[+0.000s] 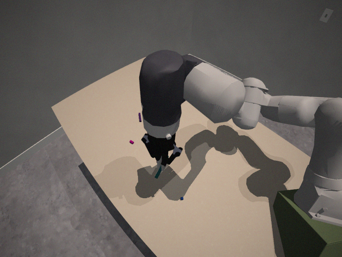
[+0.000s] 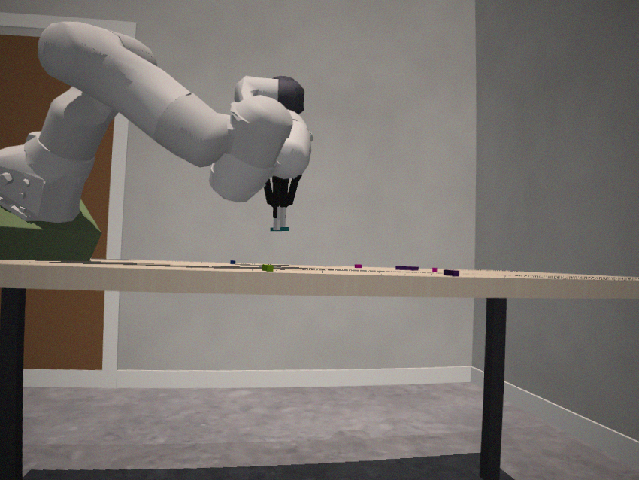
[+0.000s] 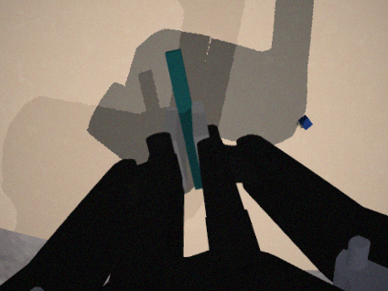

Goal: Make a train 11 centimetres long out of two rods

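My gripper (image 1: 160,165) (image 2: 279,227) (image 3: 188,122) is shut on a turquoise rod (image 1: 157,173) (image 2: 284,229) (image 3: 177,73), held level well above the table. In the top view the fingers hide part of the rod. A small blue rod (image 1: 181,198) (image 2: 232,262) (image 3: 306,122) lies apart on the table, to the right of the held rod in the wrist view and nearer the bottom edge in the top view.
On the table (image 1: 221,221) (image 2: 361,281) lie a magenta rod (image 1: 131,141) (image 2: 358,265) and a purple rod (image 1: 139,117) (image 2: 407,268). The exterior view also shows a lime rod (image 2: 267,267), another magenta rod (image 2: 434,269) and another purple rod (image 2: 451,272).
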Motion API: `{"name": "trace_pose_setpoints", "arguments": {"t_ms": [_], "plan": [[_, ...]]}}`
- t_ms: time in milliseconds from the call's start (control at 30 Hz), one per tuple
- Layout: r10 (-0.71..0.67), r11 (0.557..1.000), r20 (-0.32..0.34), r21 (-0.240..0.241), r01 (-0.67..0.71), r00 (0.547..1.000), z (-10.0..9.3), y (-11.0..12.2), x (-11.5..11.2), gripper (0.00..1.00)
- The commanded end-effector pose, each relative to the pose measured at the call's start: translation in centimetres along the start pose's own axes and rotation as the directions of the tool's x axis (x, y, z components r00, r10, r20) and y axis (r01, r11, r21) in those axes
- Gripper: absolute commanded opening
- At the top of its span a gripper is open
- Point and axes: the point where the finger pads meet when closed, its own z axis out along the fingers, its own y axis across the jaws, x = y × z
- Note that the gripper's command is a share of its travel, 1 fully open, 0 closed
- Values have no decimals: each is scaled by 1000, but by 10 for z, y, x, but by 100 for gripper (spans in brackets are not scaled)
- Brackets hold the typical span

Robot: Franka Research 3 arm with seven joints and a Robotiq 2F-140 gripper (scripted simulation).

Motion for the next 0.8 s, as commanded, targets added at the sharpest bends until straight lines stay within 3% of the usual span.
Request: {"name": "trace_pose_setpoints", "arguments": {"t_ms": [0,767], "plan": [[163,986,-28,-23,-163,986,-2,3,-10,12],[423,906,-33,-14,-424,905,-2,21,-36,12]]}}
